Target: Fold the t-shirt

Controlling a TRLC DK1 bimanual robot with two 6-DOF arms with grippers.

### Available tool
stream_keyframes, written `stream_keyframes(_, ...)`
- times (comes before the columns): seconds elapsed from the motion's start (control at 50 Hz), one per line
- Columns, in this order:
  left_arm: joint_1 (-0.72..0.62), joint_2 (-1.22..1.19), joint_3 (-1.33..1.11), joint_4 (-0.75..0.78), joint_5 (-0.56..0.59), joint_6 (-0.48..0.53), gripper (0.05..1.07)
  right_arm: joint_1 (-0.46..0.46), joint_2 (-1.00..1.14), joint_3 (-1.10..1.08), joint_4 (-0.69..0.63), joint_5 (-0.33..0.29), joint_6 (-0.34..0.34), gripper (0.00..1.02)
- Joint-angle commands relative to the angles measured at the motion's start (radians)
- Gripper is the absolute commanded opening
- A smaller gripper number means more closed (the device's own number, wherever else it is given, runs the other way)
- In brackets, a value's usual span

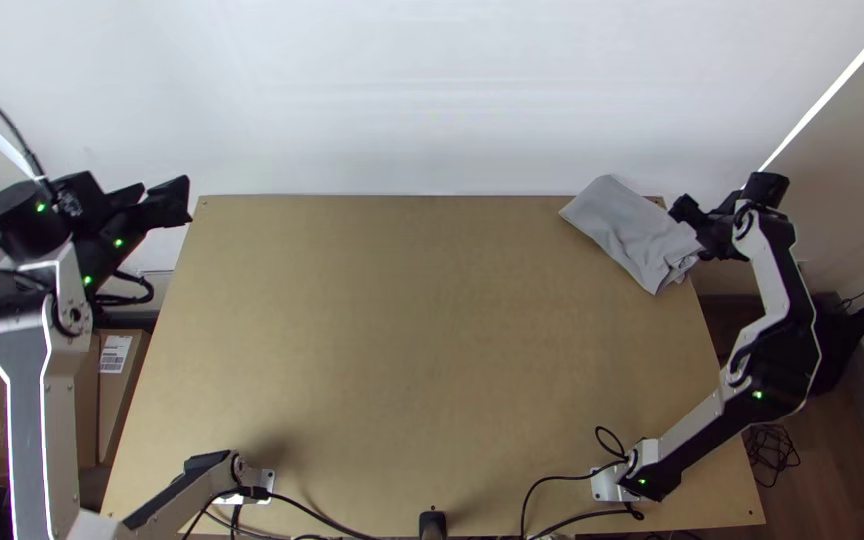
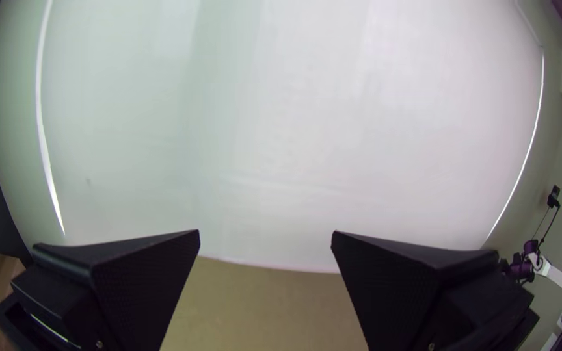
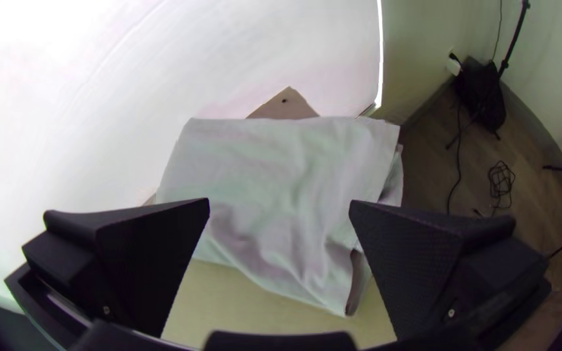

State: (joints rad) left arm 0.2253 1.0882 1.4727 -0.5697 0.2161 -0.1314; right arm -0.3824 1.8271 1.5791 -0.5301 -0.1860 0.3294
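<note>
Has the grey t-shirt (image 1: pixel 627 230) folded on the table (image 1: pixel 402 320) at the top view's upper right, with the right gripper (image 1: pixel 694 232) wide beside it and the left gripper (image 1: pixel 164 190) wide at upper left.

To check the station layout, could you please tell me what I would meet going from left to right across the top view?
Left gripper, small black object at the table's near edge, grey t-shirt, right gripper, dark item on the floor.
</note>
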Motion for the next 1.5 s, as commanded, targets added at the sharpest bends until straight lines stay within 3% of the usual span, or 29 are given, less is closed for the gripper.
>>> stream_keyframes(0.0,0.009,-0.094,-0.041,0.042,-0.04,-0.03,1.03,0.043,-0.242,-0.09,0.074,0.013,-0.064,0.99)
stream_keyframes(0.12,0.011,-0.221,-0.15,0.185,-0.115,-0.013,1.03,0.074,-0.459,-0.189,0.154,0.022,-0.087,0.99)
stream_keyframes(0.26,0.011,-0.358,-0.255,0.292,-0.142,-0.008,1.03,0.091,-0.692,-0.277,0.173,0.074,-0.107,0.99)
stream_keyframes(0.5,0.052,-0.556,-0.436,0.435,-0.149,-0.001,1.03,0.137,-1.055,-0.315,0.107,0.212,-0.135,0.99)
stream_keyframes(0.66,0.078,-0.712,-0.601,0.515,-0.149,-0.002,1.03,0.131,-1.243,-0.318,-0.002,0.24,-0.101,0.99)
stream_keyframes(0.92,0.074,-0.961,-0.831,0.547,-0.144,-0.073,1.03,0.112,-1.6,-0.422,0.045,0.241,-0.135,0.99)
stream_keyframes(1.02,0.072,-1.033,-0.913,0.568,-0.135,-0.134,1.03,0.056,-1.694,-0.481,0.148,0.177,-0.145,0.99)
stream_keyframes(1.12,0.071,-1.085,-0.976,0.561,-0.121,-0.162,1.03,-0.087,-1.796,-0.58,0.325,0.065,-0.127,0.99)
stream_keyframes(1.2,0.071,-1.088,-1.017,0.557,-0.106,-0.177,1.03,-0.211,-1.839,-0.68,0.536,-0.046,-0.056,0.99)
stream_keyframes(1.26,0.069,-1.088,-1.046,0.557,-0.101,-0.177,1.03,-0.276,-1.835,-0.679,0.516,-0.082,0.017,0.99)
stream_keyframes(1.4,0.068,-1.09,-1.117,0.554,-0.078,-0.154,1.03,-0.316,-1.838,-0.809,0.519,-0.17,0.148,0.99)
stream_keyframes(1.48,0.068,-1.09,-1.163,0.556,-0.075,-0.126,1.03,-0.372,-1.838,-0.909,0.516,-0.219,0.188,0.99)
